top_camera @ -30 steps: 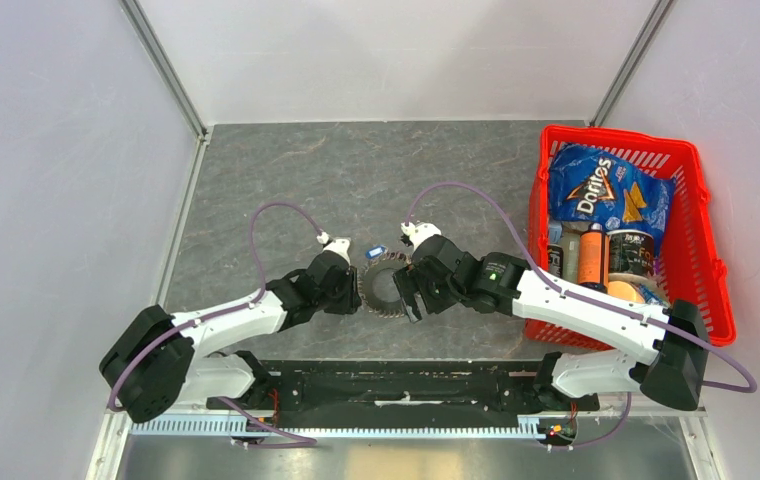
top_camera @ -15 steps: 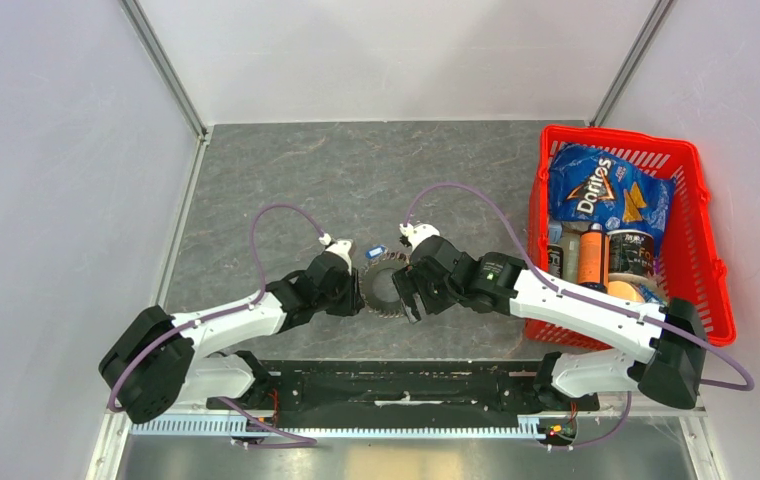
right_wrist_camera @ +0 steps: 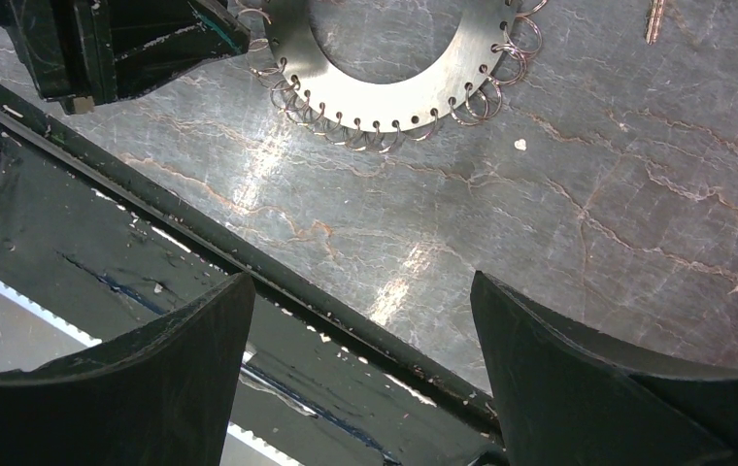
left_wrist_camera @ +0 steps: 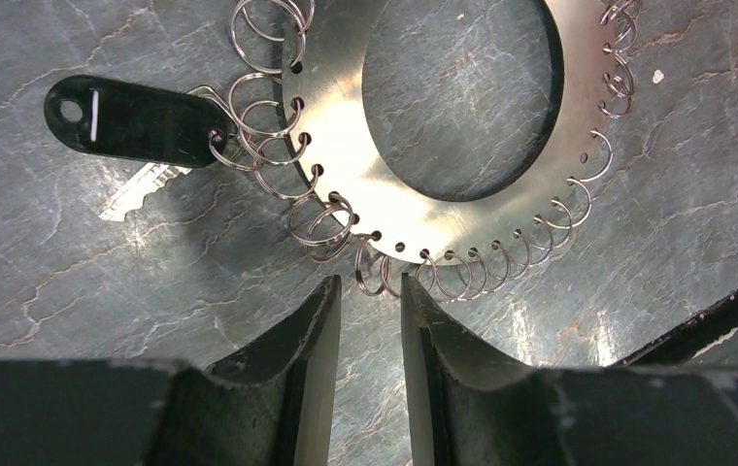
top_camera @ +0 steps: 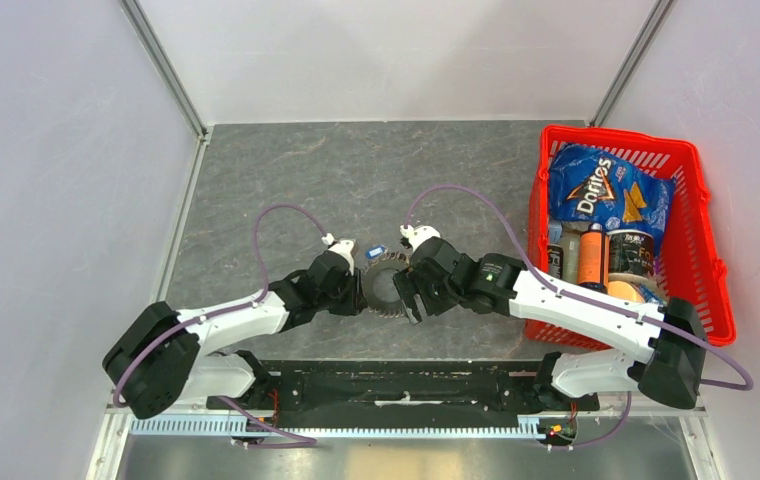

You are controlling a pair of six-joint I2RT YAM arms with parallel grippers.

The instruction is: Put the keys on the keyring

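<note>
Keyring (left_wrist_camera: 346, 194) rim cropped; black key (left_wrist_camera: 132, 121) perhaps half-hidden

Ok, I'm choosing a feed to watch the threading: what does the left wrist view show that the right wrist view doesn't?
Only the left wrist view shows the black-headed key, lying at the keyring's fringe of small split rings, and how the left gripper is set: jaws narrowly apart at one ring. Only the right wrist view shows the right gripper, jaws wide open and clear of the keyring, plus the black base rail. Both show the keyring flat on the grey table, with the left gripper beside it.
</note>
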